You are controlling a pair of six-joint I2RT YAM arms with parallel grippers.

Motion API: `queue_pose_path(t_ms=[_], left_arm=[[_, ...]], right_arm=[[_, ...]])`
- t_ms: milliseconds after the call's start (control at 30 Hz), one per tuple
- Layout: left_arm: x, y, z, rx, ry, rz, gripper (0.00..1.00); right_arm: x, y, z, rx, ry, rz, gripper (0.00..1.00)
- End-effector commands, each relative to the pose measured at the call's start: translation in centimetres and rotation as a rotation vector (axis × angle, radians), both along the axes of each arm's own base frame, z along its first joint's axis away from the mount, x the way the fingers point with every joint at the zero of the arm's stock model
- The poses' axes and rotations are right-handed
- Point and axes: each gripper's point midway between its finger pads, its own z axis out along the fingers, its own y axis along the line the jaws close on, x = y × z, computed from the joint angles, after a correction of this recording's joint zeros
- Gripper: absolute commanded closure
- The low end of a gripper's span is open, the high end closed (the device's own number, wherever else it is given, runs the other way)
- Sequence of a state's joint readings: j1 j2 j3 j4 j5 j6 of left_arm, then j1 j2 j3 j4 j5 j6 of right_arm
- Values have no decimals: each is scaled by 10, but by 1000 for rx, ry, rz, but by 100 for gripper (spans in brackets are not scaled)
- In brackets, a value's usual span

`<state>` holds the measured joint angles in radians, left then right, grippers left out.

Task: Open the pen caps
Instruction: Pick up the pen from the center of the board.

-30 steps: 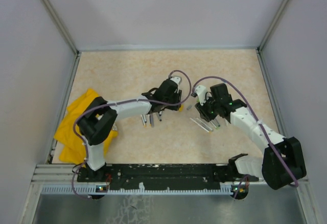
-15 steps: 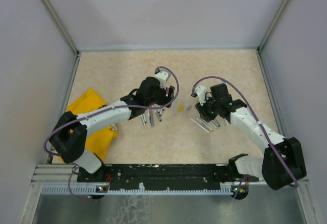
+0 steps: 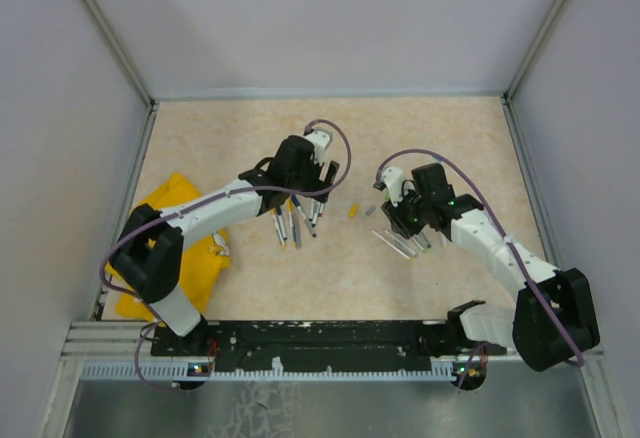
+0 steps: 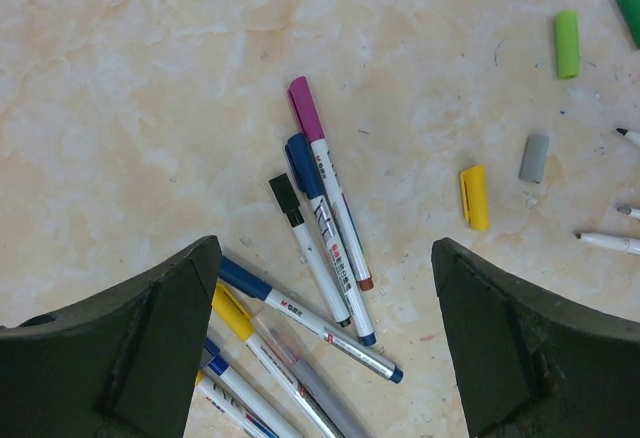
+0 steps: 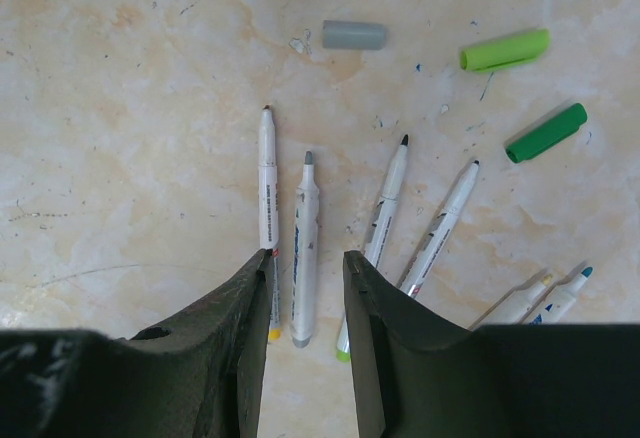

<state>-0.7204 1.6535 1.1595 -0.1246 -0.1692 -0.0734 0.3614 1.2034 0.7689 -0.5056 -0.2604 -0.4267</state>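
Note:
Several capped pens (image 4: 320, 208) lie fanned on the table, with purple, blue, black and yellow caps. My left gripper (image 4: 325, 258) hovers over them, open wide and holding nothing; in the top view it (image 3: 322, 180) is above the pile (image 3: 295, 223). Loose pen caps lie to the right: yellow (image 4: 474, 196), grey (image 4: 534, 157) and light green (image 4: 567, 43). My right gripper (image 5: 305, 255) stands a little open above several uncapped pens (image 5: 303, 238), gripping none. The grey cap (image 5: 353, 35), light green cap (image 5: 505, 49) and dark green cap (image 5: 546, 132) lie beyond them.
A crumpled yellow cloth (image 3: 165, 243) lies at the left edge under the left arm's elbow. Grey walls close the table on three sides. The two grippers are about a hand's width apart, with the yellow cap (image 3: 352, 211) and grey cap (image 3: 368, 210) between them.
The left gripper opened and drew away leftward from the right gripper, ending over the capped pens. A yellow cap now lies on the table between the arms. The right arm stayed still.

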Motion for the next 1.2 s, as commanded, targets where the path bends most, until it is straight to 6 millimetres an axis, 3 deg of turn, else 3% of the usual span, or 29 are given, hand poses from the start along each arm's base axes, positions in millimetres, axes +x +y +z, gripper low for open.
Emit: queue_pose_path(t_ms=[0,867,1000,1167], left_arm=[[2,1,-7,30,45,-31,9],[24,1,-49,87,231,-7,11],[27,-1,-60,114,280,-6,20],[29,-4,-71,153,343,-14,47]], right_arm=[[16,4,26,33,-90,6,65],[16,4,24,29,-82,10,65],[15,4,23,29,-80,10,65],[15,4,23,29,-81,12,65]])
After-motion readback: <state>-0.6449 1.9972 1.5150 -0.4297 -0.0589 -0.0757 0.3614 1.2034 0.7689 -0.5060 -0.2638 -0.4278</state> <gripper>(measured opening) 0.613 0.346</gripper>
